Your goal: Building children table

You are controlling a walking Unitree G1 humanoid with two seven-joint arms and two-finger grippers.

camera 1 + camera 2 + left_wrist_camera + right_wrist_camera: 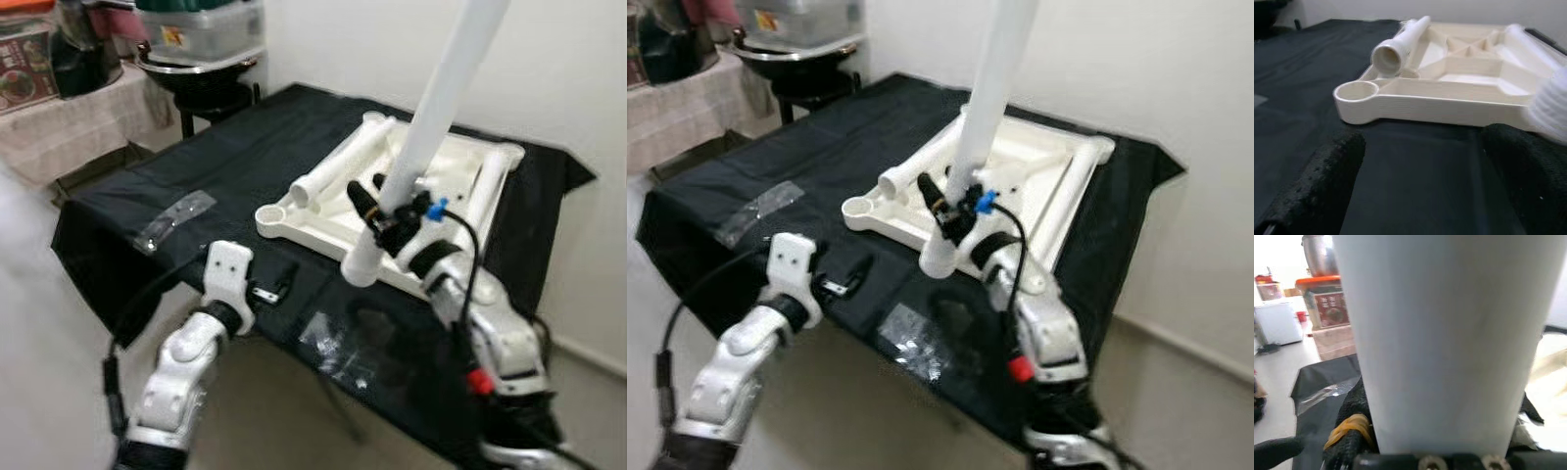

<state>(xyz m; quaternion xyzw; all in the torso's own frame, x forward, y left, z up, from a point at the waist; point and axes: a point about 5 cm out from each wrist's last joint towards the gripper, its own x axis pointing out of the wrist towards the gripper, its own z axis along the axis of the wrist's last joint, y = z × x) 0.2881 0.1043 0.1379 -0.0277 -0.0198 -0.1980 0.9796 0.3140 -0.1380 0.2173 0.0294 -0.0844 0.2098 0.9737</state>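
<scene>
Right gripper (384, 217) clamped on white table leg (431, 117), held tilted above upturned tabletop (446, 171). Left gripper (279, 284) fingers spread, near table's front edge.

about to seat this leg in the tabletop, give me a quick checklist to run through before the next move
1. Right tool holding the white leg: ok, shut on it near the lower end.
2. Leg angle: not ok, it leans instead of standing straight.
3. Leg's lower end over a socket: not ok, it hangs past the near edge of the upside-down tabletop, off the corner socket.
4. Corner socket free: ok, it looks open and hollow in the left wrist view.
5. Left tool out of the way: ok, open, low over the black cloth, short of the tabletop.
6. Other legs: two lie loose on the tabletop, one close to the socket; may obstruct.
</scene>
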